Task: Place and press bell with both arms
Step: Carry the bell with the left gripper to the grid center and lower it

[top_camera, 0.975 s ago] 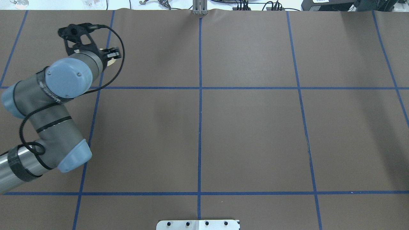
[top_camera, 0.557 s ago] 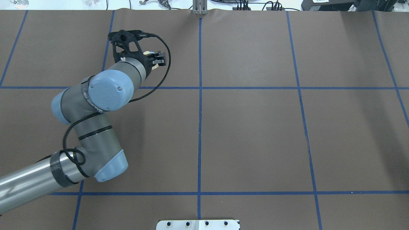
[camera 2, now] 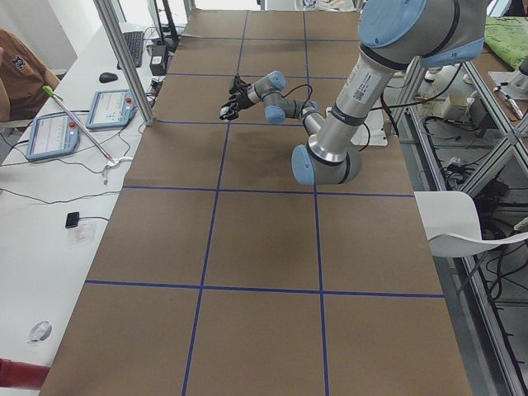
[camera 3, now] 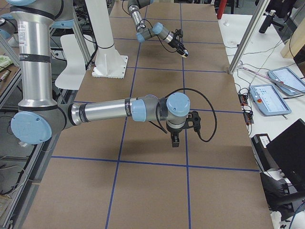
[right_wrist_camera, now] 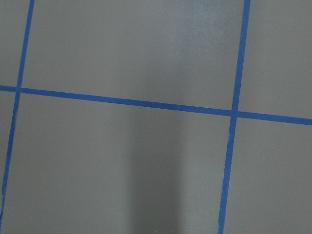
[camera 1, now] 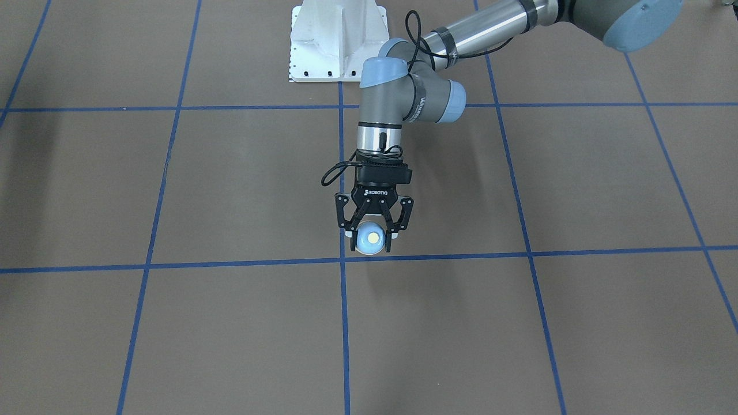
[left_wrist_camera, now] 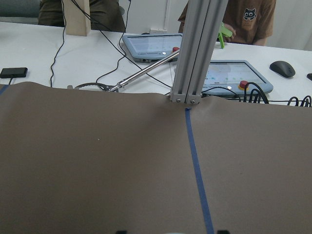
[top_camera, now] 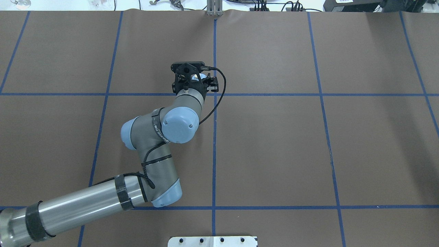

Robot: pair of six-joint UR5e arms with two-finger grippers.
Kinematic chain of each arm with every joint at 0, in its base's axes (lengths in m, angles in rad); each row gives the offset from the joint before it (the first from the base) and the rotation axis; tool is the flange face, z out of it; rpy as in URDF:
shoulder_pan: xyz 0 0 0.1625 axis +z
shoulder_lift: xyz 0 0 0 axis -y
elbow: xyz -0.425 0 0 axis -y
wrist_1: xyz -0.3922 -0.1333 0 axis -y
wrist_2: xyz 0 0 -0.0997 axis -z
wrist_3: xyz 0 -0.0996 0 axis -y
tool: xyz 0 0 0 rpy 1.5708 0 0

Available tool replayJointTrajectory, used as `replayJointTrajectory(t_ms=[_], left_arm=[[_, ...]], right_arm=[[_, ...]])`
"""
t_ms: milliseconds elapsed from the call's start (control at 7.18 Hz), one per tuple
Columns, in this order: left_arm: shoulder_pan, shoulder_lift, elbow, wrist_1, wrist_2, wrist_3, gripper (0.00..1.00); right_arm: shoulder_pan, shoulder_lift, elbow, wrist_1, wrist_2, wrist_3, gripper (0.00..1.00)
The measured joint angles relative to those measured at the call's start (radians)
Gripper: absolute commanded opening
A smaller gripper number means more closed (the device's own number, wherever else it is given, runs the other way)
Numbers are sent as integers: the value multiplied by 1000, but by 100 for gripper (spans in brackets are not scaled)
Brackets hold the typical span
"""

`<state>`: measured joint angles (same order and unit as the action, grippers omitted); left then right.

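Observation:
The bell [camera 1: 369, 240], with a light blue dome and a cream button, sits between the fingers of my left gripper [camera 1: 371, 245]. The gripper is shut on its sides, near the table's centre line, just on the robot's side of a blue cross line. In the overhead view the left gripper [top_camera: 196, 80] reaches forward and mostly hides the bell. The exterior right view shows the bell [camera 3: 184, 53] far off. My right gripper [camera 3: 175, 139] shows only there, pointing down over the table. It is open. The right wrist view shows only taped table.
The brown table [top_camera: 274, 144] carries a blue tape grid. The white pedestal base [camera 1: 337, 40] stands at the robot's edge. An aluminium post [left_wrist_camera: 195, 48] stands at the far edge on the centre line. Tablets [left_wrist_camera: 239, 78], cables and an operator [camera 2: 16, 74] lie beyond.
My left arm has swung from the far left of the table rightward to the centre line, carrying the bell in its shut gripper.

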<state>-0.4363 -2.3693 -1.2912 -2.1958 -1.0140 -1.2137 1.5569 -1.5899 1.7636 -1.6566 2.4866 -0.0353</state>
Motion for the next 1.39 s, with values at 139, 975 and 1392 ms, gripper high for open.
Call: replayJointTrajectory(t_ms=[139, 975, 1392], left_arm=[[12, -27, 66, -35, 14, 0, 0], [58, -96, 199, -73, 23, -1, 97], [66, -101, 202, -75, 23, -3, 100]], right_arm=[[-4, 0, -1, 0, 0, 0, 100], [-6, -1, -1, 0, 0, 0, 100], [-6, 7, 7, 4, -4, 0, 100]])
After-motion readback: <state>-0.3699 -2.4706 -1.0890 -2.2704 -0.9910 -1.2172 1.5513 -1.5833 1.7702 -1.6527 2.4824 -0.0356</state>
